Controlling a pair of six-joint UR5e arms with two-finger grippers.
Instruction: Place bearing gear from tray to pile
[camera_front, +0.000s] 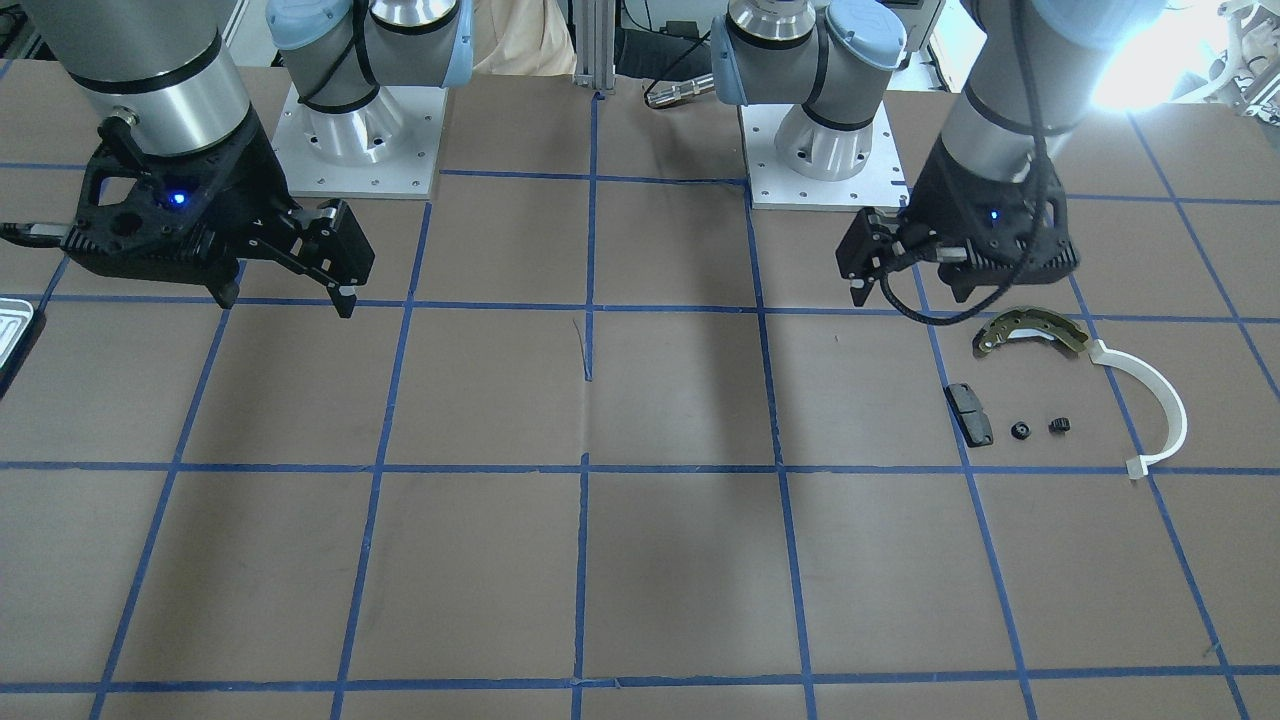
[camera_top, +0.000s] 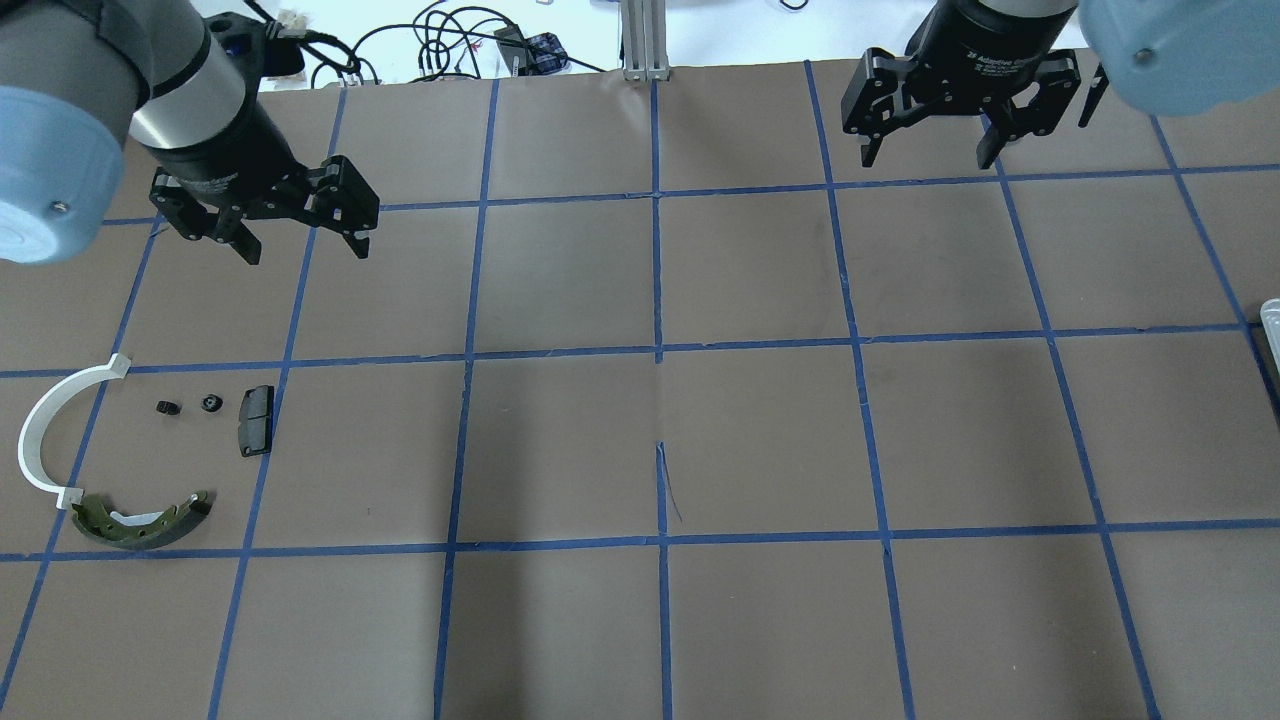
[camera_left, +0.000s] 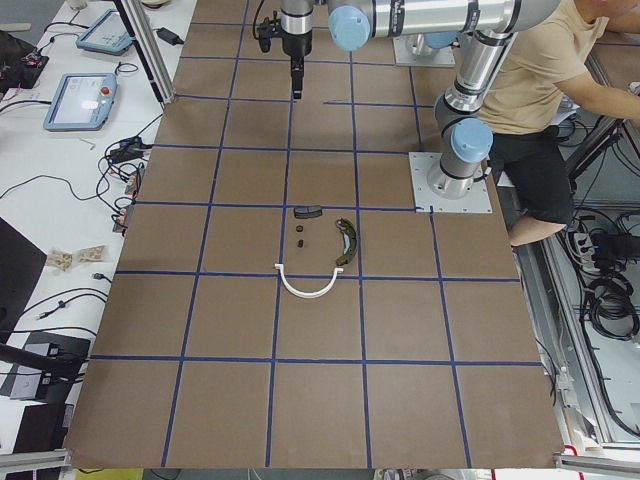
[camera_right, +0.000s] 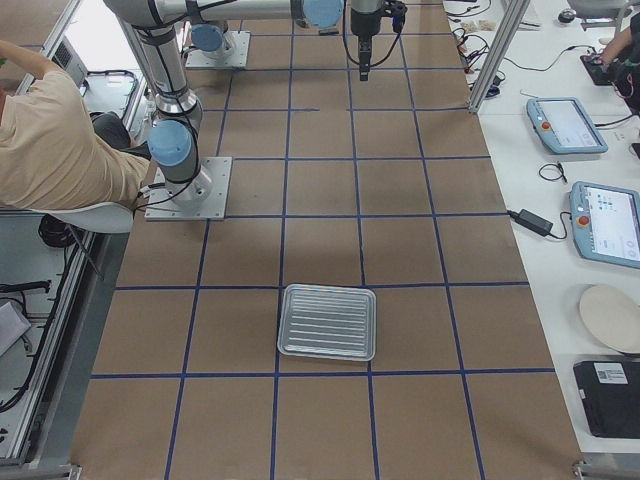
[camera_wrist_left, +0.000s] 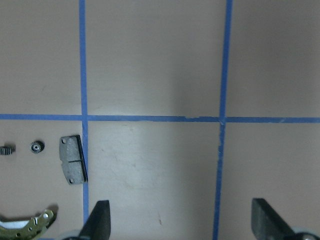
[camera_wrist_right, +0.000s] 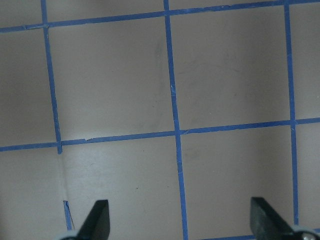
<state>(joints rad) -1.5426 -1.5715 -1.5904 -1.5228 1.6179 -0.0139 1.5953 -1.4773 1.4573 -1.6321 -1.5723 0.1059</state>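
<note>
The silvery tray (camera_right: 327, 322) lies empty on the brown table; only its edge shows in the front view (camera_front: 14, 330). The pile sits at the robot's left: an olive-brass brake shoe (camera_top: 140, 520), a white plastic arc (camera_top: 40, 440) and a black pad (camera_top: 255, 420). Two small black gear-like parts (camera_top: 210, 404) (camera_top: 167, 408) lie beside the pad. In the left wrist view one of them (camera_wrist_left: 36, 147) has a pale centre. My left gripper (camera_top: 305, 250) is open and empty, raised beyond the pile. My right gripper (camera_top: 925, 160) is open and empty, far from the tray.
Blue tape lines mark a grid on the brown table cover (camera_top: 660, 430). Both arm bases (camera_front: 355, 150) (camera_front: 825, 155) stand on metal plates at the robot's edge. A person (camera_left: 550, 80) sits behind the robot. Side benches hold tablets (camera_right: 567, 124) and cables.
</note>
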